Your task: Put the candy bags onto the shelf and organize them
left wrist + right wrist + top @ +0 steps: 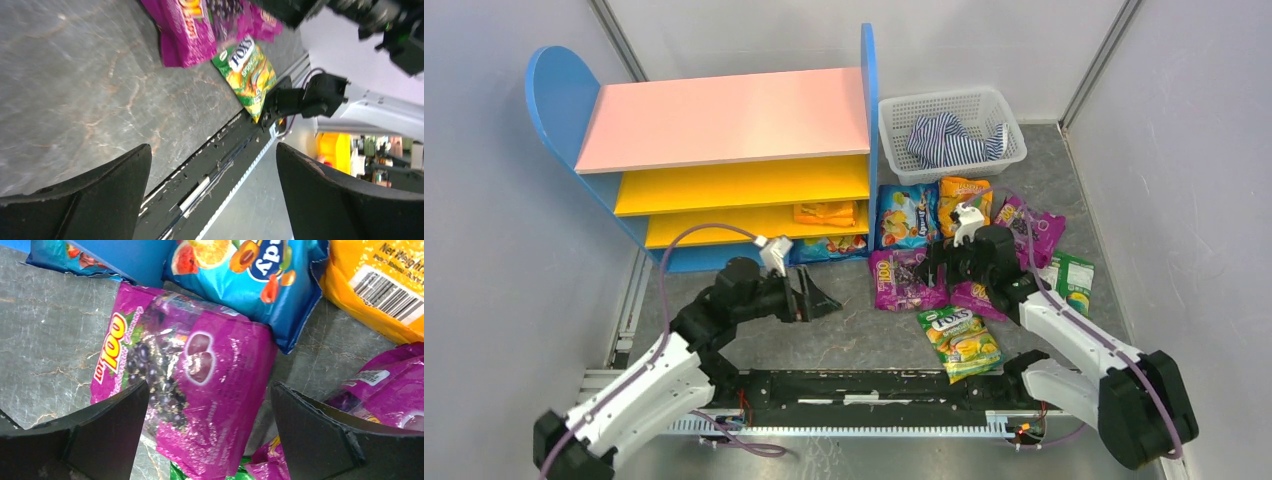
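The shelf stands at the back left. An orange candy bag lies on its lower yellow board and a blue bag on the bottom one. More candy bags lie on the floor to its right: a blue one, an orange one, purple grape ones and a green-yellow FOX'S one. My right gripper is open, low over the near purple bag, jaws on either side of it. My left gripper is open and empty above the floor.
A white mesh basket holding a blue-white striped cloth stands at the back, right of the shelf. A green-white bag lies at the far right. The black base rail runs along the near edge. Grey walls close in both sides.
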Tool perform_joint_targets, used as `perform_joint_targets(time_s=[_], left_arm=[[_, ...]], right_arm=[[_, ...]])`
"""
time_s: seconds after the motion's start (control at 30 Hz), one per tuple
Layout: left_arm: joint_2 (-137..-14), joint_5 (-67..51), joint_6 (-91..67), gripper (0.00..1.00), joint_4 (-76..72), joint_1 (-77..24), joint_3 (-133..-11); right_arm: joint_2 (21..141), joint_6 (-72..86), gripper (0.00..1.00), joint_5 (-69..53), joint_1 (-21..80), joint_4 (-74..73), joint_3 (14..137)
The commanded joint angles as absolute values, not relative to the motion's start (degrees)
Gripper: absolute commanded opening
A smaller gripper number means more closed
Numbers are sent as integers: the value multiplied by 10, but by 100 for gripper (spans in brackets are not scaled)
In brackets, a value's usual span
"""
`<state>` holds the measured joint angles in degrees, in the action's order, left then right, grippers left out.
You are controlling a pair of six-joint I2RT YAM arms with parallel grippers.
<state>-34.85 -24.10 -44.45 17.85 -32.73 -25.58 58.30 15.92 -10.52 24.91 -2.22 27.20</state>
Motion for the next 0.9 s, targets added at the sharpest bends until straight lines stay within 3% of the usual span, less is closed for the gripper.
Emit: perform_joint_targets(time_s=[0.0, 0.13, 0.5, 0.87], left_arm=[[-398, -115, -509, 100, 59, -445, -241], [-446, -91, -526, 100, -5, -479, -221], [-494, -66, -540, 100, -25, -497, -211], [-406, 27, -547, 100, 125, -497, -223]], right_arm=[[609, 176, 98, -239, 197, 54, 254], [641, 175, 97, -275, 187, 88, 241], [693, 143, 66, -327, 202, 113, 215], [690, 116, 58, -269, 360, 128, 194]])
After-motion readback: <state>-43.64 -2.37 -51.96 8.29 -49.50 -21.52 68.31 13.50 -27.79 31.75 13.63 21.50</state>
